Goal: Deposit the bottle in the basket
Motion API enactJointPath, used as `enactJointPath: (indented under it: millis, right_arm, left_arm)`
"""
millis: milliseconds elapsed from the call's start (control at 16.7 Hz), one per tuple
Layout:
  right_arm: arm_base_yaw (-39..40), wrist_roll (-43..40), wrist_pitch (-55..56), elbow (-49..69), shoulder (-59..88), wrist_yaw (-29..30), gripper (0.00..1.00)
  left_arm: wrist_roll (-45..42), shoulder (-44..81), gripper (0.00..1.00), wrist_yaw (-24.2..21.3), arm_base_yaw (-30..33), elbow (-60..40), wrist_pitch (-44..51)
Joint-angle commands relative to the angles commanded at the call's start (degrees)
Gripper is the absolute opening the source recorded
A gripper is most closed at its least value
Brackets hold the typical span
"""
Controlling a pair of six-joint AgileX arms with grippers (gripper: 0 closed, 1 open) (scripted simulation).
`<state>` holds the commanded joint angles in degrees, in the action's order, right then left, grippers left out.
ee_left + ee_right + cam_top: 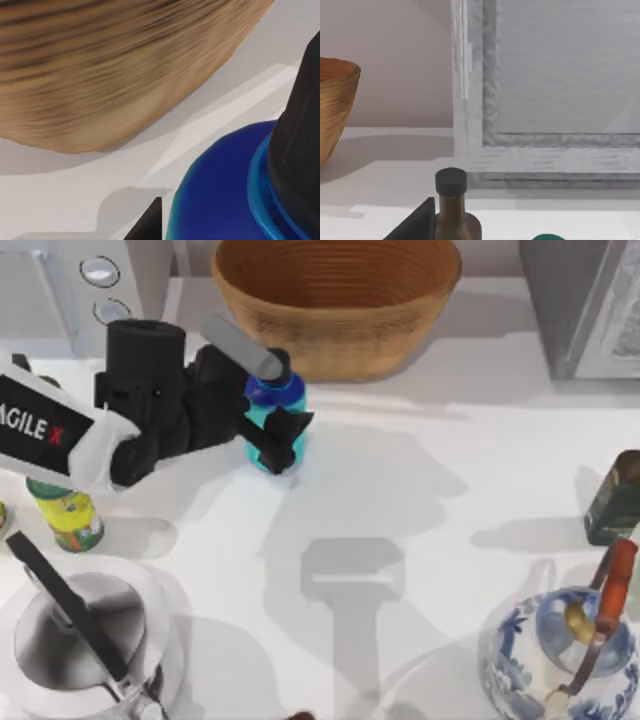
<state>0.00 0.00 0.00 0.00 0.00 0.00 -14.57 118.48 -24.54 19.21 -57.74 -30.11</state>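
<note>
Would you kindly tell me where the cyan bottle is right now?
In the top view the bottle stands left of centre, just in front of the basket, between the left gripper's fingers.

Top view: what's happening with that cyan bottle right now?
The left gripper has its fingers on either side of the cyan bottle, which stands on the table just in front of the wicker basket. The bottle is not in the basket yet. Whether the grip is tight is unclear.
</note>
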Motion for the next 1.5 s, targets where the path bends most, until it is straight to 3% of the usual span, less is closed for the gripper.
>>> enactJointPath:
  millis: [300, 720, 1260, 1500]
  right_arm:
    - [0.0, 0.0, 0.0, 0.0, 0.0, 0.0, 1.00]
    - [0.0, 0.0, 0.0, 0.0, 0.0, 0.0, 1.00]
    - [0.0, 0.0, 0.0, 0.0, 0.0, 0.0, 1.00]
    - [0.0, 0.0, 0.0, 0.0, 0.0, 0.0, 1.00]
  left_arm:
    - [-2.7, -9.6, 0.00, -4.7, -2.2, 4.5, 6.9]
    - [-7.6, -34.8, 0.00, -11.1, -12.1, 14.5, 22.8]
    - [-8.5, -37.4, 0.00, -11.2, -13.8, 15.9, 26.0]
    - [-6.6, -31.4, 0.00, -6.7, -9.7, 7.6, 30.3]
